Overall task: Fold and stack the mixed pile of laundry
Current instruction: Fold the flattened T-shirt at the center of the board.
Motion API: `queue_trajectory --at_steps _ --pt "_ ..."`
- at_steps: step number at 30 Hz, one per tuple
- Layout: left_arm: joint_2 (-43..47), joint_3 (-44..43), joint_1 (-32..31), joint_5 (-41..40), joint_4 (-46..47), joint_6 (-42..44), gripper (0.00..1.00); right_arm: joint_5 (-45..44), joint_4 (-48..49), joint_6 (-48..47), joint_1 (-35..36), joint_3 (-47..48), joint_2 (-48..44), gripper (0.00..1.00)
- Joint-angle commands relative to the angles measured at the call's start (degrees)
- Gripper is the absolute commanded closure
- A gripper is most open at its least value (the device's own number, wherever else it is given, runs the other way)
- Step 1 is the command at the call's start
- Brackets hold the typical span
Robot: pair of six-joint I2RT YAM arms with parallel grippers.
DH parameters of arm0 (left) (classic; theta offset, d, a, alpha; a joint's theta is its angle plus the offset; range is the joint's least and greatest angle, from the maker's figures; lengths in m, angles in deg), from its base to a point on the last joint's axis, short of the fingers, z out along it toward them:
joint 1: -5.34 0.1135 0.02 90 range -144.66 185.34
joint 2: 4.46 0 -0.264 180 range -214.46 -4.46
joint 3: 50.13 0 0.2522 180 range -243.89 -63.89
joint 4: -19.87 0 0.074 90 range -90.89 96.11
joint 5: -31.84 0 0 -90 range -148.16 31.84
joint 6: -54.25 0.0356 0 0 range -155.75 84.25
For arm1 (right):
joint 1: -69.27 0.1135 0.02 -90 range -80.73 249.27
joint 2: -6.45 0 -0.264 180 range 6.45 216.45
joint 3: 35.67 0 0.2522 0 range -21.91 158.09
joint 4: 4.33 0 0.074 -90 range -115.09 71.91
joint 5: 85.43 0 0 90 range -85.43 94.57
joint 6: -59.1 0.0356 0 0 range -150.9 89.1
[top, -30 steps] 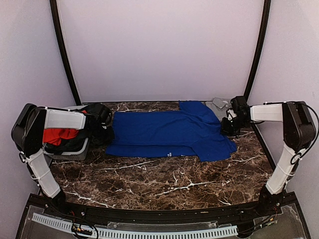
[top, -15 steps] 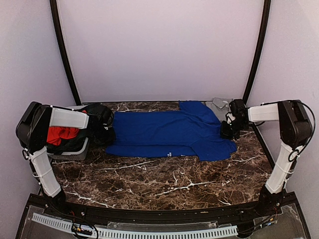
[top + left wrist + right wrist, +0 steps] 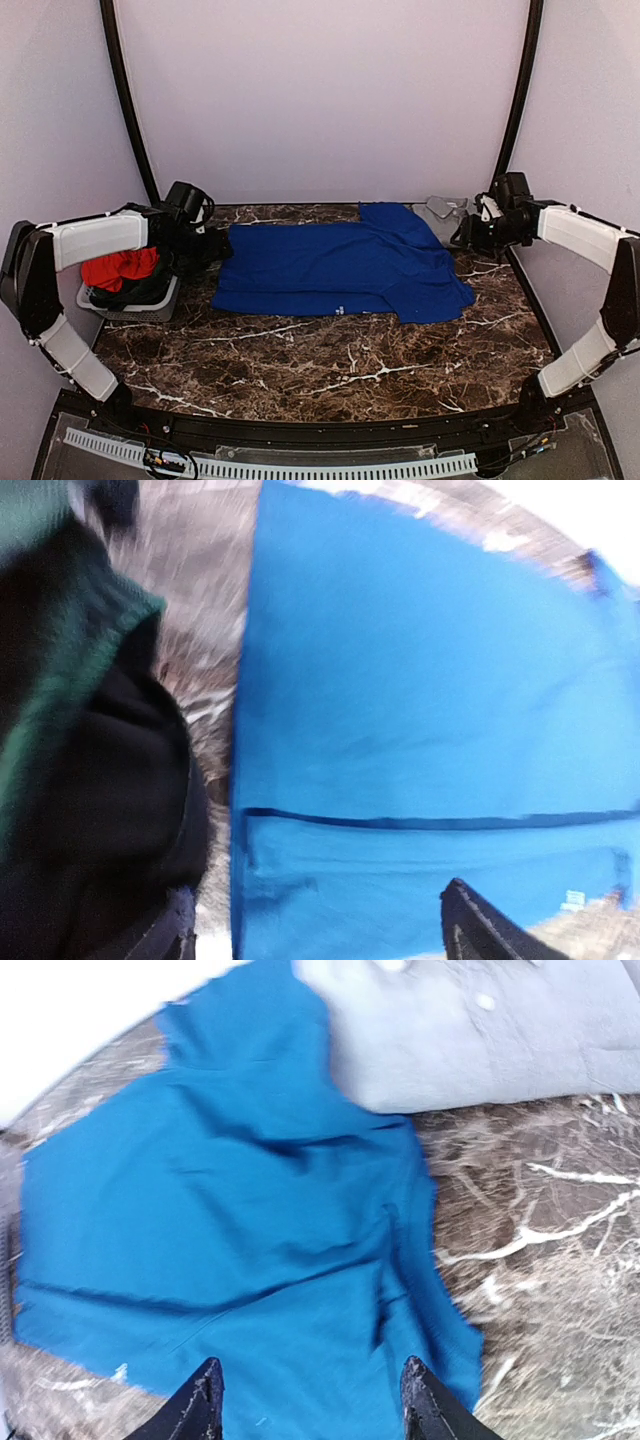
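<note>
Both arms have swung outward since a second ago. The left forearm still covers the back of the basket [image 3: 130,310] at the left of the frame, and the right tool has lifted up and away from the shirt's right edge.

In the basket lie the red garment [image 3: 118,268] and some dark cloth [image 3: 110,820], which spills over to just beside the blue shirt [image 3: 340,265]. The left tool [image 3: 318,938] hangs above that shirt's left end. Its fingers are spread wide with nothing between them. A careless close here could catch the dark cloth along with the hem and drag it out onto the tabletop [image 3: 330,370].

The blue shirt lies spread across the middle, flat on its left half. It seems to be doubled along a lengthwise line, so pinching only the top layer would likely peel that fold open.

Toward the right it is rumpled, with a sleeve bunched and its edge uneven. Folding without smoothing it first would probably trap those creases.

At the upper right the blue cloth touches the grey shirt [image 3: 470,1045] and may overlap it. The right tool [image 3: 312,1410] is also wide and empty, above that rumpled end. A grasp too far back could take grey cloth too, or pull it askew.
</note>
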Motion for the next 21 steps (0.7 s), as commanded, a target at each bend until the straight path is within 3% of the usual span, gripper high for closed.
queue_trajectory --at_steps 1,5,10,13,21 --pt "9.06 1.98 -0.87 9.33 3.64 4.21 0.13 7.12 -4.62 0.08 -0.13 -6.21 -4.78 0.44" --pt "7.03 1.42 -12.34 15.43 12.98 3.7 0.17 12.67 -3.55 3.32 0.04 -13.12 -7.5 0.48" --pt "-6.11 -5.48 -22.29 22.16 23.47 -2.16 0.37 12.14 -2.47 5.82 0.05 -18.21 -7.68 0.51" --pt "-13.11 -11.62 -28.51 22.25 24.97 -2.85 0.42 10.62 -3.11 7.22 0.05 -19.47 -7.83 0.53" --pt "-30.01 -23.35 -36.45 23.54 28.38 -6.6 0.52 3.93 -0.32 8.86 -0.02 -21.87 -5.53 0.59"
